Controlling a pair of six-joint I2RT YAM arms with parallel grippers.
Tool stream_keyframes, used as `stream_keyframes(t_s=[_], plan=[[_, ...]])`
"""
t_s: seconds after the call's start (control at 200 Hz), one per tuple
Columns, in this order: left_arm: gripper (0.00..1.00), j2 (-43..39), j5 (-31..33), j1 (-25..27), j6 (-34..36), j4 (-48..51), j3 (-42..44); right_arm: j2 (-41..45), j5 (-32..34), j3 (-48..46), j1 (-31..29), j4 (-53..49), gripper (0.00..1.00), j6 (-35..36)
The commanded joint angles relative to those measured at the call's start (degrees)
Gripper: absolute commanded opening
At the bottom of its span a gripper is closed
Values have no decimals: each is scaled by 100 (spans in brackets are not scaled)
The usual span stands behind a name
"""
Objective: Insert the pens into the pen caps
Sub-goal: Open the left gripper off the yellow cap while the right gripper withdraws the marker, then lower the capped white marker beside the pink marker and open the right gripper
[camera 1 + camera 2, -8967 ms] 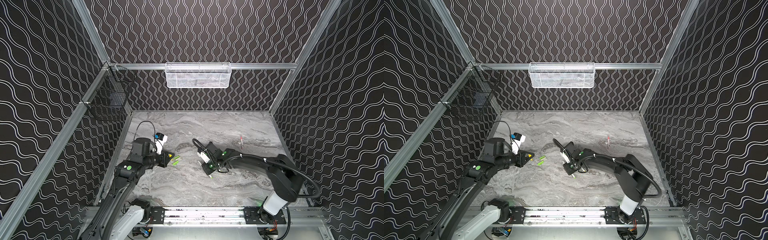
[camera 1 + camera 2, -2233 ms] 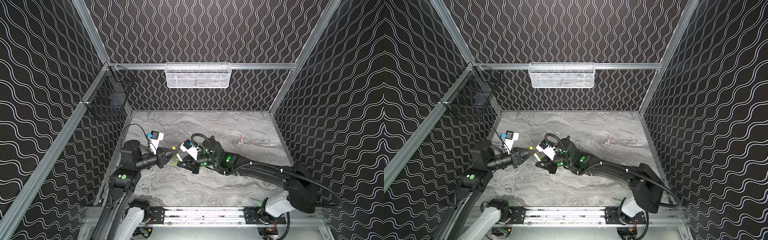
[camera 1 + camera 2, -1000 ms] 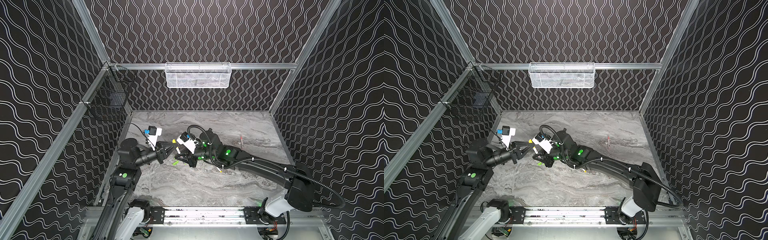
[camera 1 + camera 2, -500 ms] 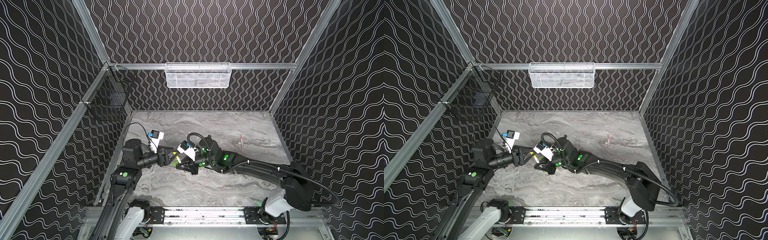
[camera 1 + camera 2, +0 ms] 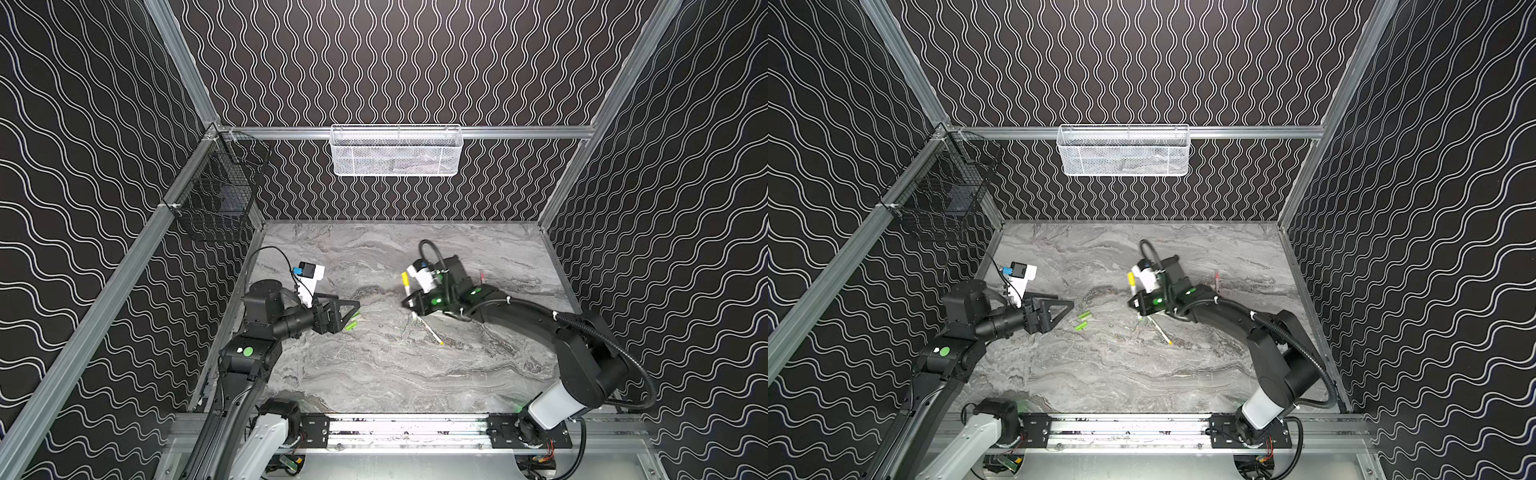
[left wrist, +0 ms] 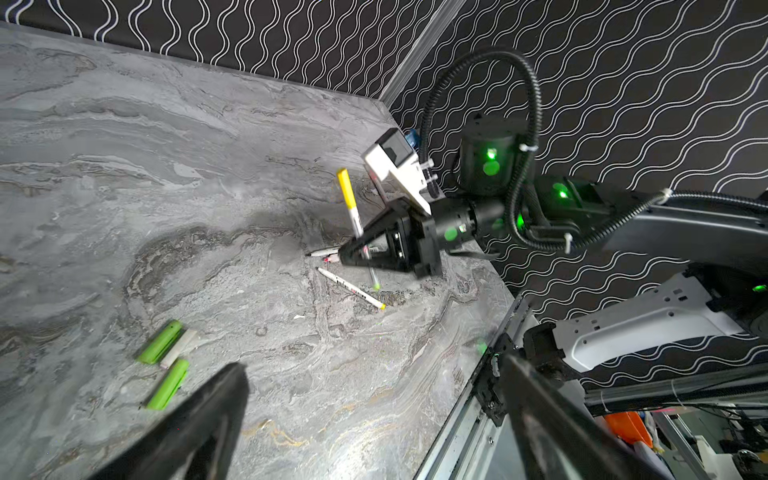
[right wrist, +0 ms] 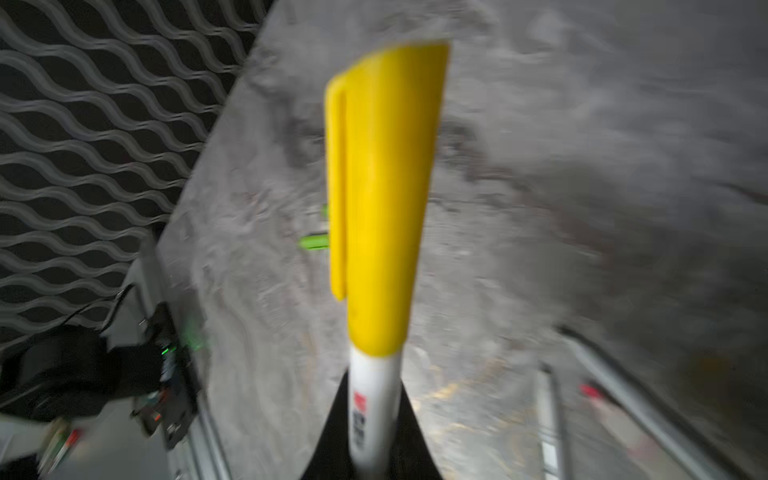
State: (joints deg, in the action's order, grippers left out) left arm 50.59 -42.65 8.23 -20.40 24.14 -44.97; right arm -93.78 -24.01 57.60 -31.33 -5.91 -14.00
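Grey marble-look table (image 5: 374, 374) takes up the cell floor. The right arm (image 5: 540, 328) reaches in toward the middle, and the left arm (image 5: 262, 307) is held high on its own side. The right gripper (image 6: 353, 254) is clamped on the white barrel of a capped pen (image 6: 354, 216). That pen is off the table and steeply tilted, with the yellow cap (image 7: 382, 199) seated on the upper end and the tail poking out below the jaws. The left gripper (image 5: 1059, 316) has its jaws wide apart with nothing between them, and it hangs well above the loose caps. A loose pen (image 6: 351, 288) lies flat and uncapped on the table near the right gripper. Another pen (image 6: 322, 252) shows partly behind that gripper with a pink bit beside it, too small to tell more. A green cap (image 6: 160, 341) and a second green cap (image 6: 168, 384) lie near each other, and a pale cap (image 6: 179, 345) touches the first. Judgement: the pens are light, stiff, thin and smooth, so they will likely roll on the table and pivot in a pinch. Take them mid-barrel and leave the nib end clear. The caps are short, hollow, light and slick. Pinch them across the closed half so the mouth stays free, and don't squeeze hard.
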Motion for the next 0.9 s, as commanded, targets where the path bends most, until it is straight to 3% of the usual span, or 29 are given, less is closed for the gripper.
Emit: stream_keyframes(t_s=[0.0, 0.095, 0.235, 0.546, 0.696, 0.896], plan=[[99, 21, 77, -6, 143, -8, -16, -271, 782, 93, 587, -825, 0, 211], [99, 14, 83, -6, 140, -5, -5, -668, 1190, 315, 1229, -1113, 0, 314], [99, 26, 45, -7, 151, 7, -17, -1166, 1748, 714, 1647, -1338, 0, 499], [99, -78, 41, -6, 164, 36, -11, -2017, 2927, 1730, 1771, -2047, 0, 622], [99, -119, 47, -7, 143, 16, -6, -2146, 3369, 1887, 1797, -2274, 9, 618], [99, -97, 18, -6, 151, 20, -4, -2231, 3643, 1983, 1858, -2488, 13, 657]])
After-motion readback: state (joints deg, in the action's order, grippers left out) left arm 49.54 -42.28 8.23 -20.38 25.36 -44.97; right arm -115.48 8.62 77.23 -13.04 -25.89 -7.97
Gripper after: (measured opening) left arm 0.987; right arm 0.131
